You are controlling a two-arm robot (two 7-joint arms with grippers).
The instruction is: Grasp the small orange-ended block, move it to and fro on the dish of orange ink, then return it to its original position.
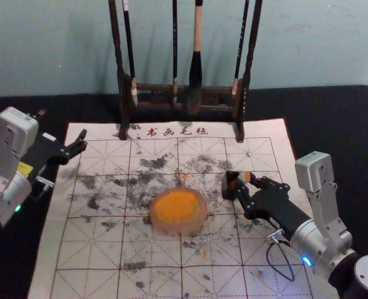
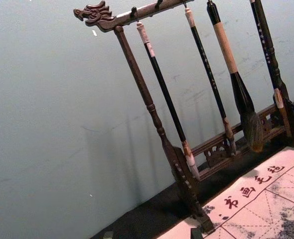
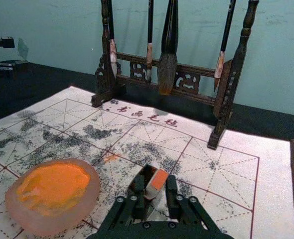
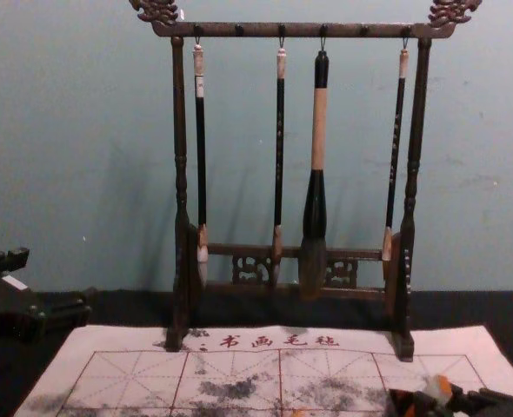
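Note:
My right gripper [image 1: 249,184] is over the right part of the mat, its fingers closing around the small orange-ended block [image 1: 245,177]. In the right wrist view the block [image 3: 156,183] sits tilted between the fingertips of the right gripper [image 3: 155,187], orange end facing up. A small dark holder [image 1: 230,186] stands right beside it; whether they touch is unclear. The round dish of orange ink [image 1: 178,210] lies left of them, near the mat's middle. My left gripper [image 1: 78,142] is parked at the mat's left edge, fingers apart; fingertips of the left gripper [image 2: 152,234] frame nothing.
A dark wooden rack [image 4: 180,174] with several hanging brushes stands across the mat's back edge, in front of the wall. The ink-smudged white mat [image 1: 90,249] with red grid lines lies on a black tabletop [image 1: 343,124].

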